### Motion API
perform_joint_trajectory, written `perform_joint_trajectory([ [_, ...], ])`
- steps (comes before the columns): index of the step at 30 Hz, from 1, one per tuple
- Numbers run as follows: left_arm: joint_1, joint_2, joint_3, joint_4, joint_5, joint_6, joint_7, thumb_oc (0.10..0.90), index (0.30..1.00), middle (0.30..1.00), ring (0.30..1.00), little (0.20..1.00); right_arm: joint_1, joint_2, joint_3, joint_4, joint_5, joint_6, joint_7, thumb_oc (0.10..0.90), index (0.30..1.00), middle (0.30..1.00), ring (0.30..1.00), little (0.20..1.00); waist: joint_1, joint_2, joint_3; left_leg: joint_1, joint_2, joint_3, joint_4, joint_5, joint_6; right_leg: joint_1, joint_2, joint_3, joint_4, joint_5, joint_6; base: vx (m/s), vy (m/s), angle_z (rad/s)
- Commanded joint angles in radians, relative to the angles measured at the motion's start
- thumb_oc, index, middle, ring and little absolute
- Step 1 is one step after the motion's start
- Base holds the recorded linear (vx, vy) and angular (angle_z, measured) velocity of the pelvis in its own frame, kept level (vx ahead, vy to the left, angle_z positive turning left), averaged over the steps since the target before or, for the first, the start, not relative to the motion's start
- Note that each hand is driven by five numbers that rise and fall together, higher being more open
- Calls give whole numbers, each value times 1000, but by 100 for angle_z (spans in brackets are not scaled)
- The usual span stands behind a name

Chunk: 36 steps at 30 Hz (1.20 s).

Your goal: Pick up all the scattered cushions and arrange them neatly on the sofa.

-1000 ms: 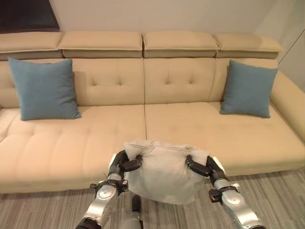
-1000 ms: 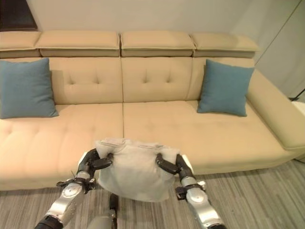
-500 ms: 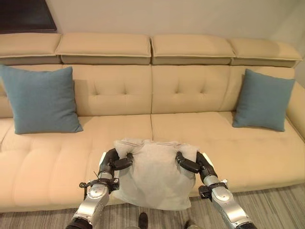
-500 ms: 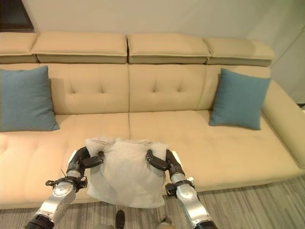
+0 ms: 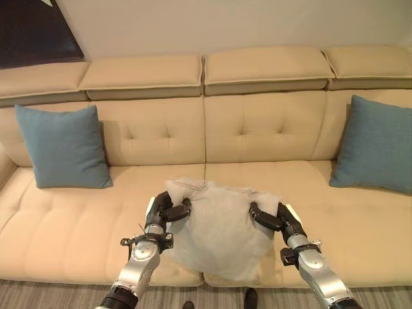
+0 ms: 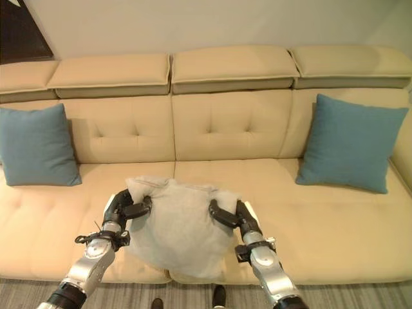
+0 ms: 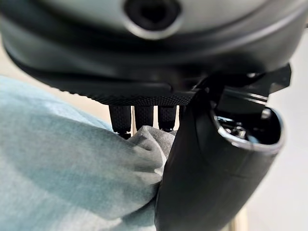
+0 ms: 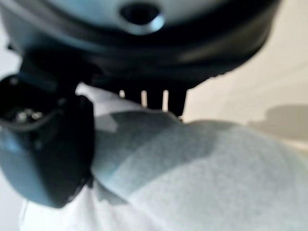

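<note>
A pale grey cushion (image 5: 219,225) hangs in front of me over the front edge of the beige sofa (image 5: 270,129), near its middle seam. My left hand (image 5: 166,212) pinches its upper left corner and my right hand (image 5: 273,219) pinches its upper right corner. In the left wrist view the thumb (image 7: 211,178) presses the grey cloth (image 7: 72,168) against the fingers. The right wrist view has the same grip on the cushion (image 8: 192,178). Two blue cushions lean upright on the sofa back, one at the left (image 5: 64,147) and one at the right (image 5: 376,145).
The sofa's seat (image 5: 77,225) is bare between the two blue cushions. A dark picture frame (image 5: 35,35) hangs on the wall at the upper left. Striped grey flooring (image 5: 58,296) runs along the sofa's front.
The camera has come closer to the sofa and shifted. The grey cushion, held in both hands, has risen and moved forward over the seat's front edge.
</note>
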Motion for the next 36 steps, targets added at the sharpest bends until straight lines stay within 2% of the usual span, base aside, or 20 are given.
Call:
perform_joint_trajectory([
  [1,-168,-38,-79,-161,-24,-150,-53,400,300,300,300,300,-169,93,43,-115,49,-172,28,400,300,300,300,300,36,-3,-74,-54,23,25,170,-66,-19,36,-41,-6,52,-145,64,0,0,11],
  [7,-168,-38,-79,-161,-24,-150,-53,400,300,300,300,300,-169,93,43,-115,49,-172,28,400,300,300,300,300,36,-3,-74,-54,23,25,170,-66,-19,35,-41,-6,52,-145,64,19,25,7],
  [8,-188,-35,-70,-163,-22,-153,-29,400,300,300,300,300,-217,82,58,-113,36,-170,14,400,300,300,300,300,57,-2,-69,-127,70,22,77,-2,-18,61,-39,-7,36,-158,77,314,558,9],
  [9,-281,-6,-74,-97,-23,-155,11,400,300,300,300,300,-350,90,62,-34,61,-165,-22,400,300,300,300,300,69,5,-74,-109,77,65,-101,52,-33,30,-54,-3,17,-148,99,315,561,13],
  [11,-328,4,-78,-87,-24,-160,18,400,300,300,300,300,-405,89,63,-12,67,-169,-33,400,300,300,300,300,77,2,-63,-135,76,69,-101,56,-33,-6,-55,8,16,-138,103,-62,254,-36],
  [12,-426,30,-84,-63,-32,-175,49,400,300,300,300,300,-506,73,64,26,79,-173,-70,400,300,300,300,300,84,-1,-31,-190,73,69,-101,66,-33,-64,-59,15,12,-117,110,-336,84,-74],
  [14,-477,34,-84,-42,-40,-184,62,400,300,300,300,300,-557,56,60,47,78,-174,-88,400,300,300,300,300,85,-1,-20,-226,70,67,-101,73,-34,-100,-61,15,12,-107,113,-202,48,6],
  [17,-633,65,-87,16,-54,-206,102,400,300,300,300,300,-716,3,41,96,72,-177,-146,400,300,300,300,300,84,2,19,-322,58,60,-101,96,-47,-186,-76,9,11,-76,122,-178,61,27],
  [19,-859,104,-116,104,-88,-239,143,400,300,300,300,300,-917,-50,57,166,71,-183,-209,400,300,300,300,300,88,5,51,-399,45,51,-101,114,-56,-254,-96,7,16,-51,136,-139,85,20],
  [20,-864,104,-116,106,-89,-240,142,400,300,300,300,300,-921,-50,57,168,72,-184,-209,400,300,300,300,300,87,5,51,-404,44,50,-101,119,-56,-257,-96,6,16,-47,135,-72,56,23],
  [21,-906,110,-123,139,-96,-244,148,400,300,300,300,300,-956,-55,66,185,75,-185,-218,400,300,300,300,300,88,6,59,-412,43,48,-101,121,-58,-265,-101,6,15,-43,138,-42,49,10],
  [22,-1004,114,-126,181,-87,-269,190,400,300,300,300,300,-1050,-66,90,228,72,-192,-243,400,300,300,300,300,90,8,83,-430,41,50,-101,128,-65,-282,-107,9,17,-39,144,-44,49,5],
  [25,-1097,116,-139,235,-112,-286,210,400,300,300,300,300,-1133,-68,110,280,94,-201,-267,400,300,300,300,300,87,10,102,-450,40,53,-101,134,-69,-302,-113,11,17,-28,151,-39,41,1],
  [26,-1182,152,-156,283,-111,-292,222,400,300,300,300,300,-1210,-79,144,321,97,-204,-280,400,300,300,300,300,88,14,114,-466,39,55,-101,139,-73,-315,-115,14,15,-21,156,-62,42,1],
  [31,-1326,176,-168,341,-129,-322,259,400,300,300,300,300,-1349,-76,182,403,111,-218,-319,400,300,300,300,300,89,25,136,-494,38,62,-101,146,-79,-344,-119,16,10,-11,166,-12,23,0],
  [33,-1327,176,-168,342,-129,-322,258,400,300,300,300,300,-1351,-76,182,404,111,-218,-319,400,300,300,300,300,89,25,136,-493,38,62,-101,146,-79,-344,-119,16,10,-11,166,0,0,0],
  [36,-1463,186,-207,389,-158,-332,273,400,300,300,300,300,-1478,-76,225,483,139,-222,-336,400,300,300,300,300,91,34,138,-515,33,68,-101,150,-83,-364,-121,16,7,-4,175,32,20,1],
])
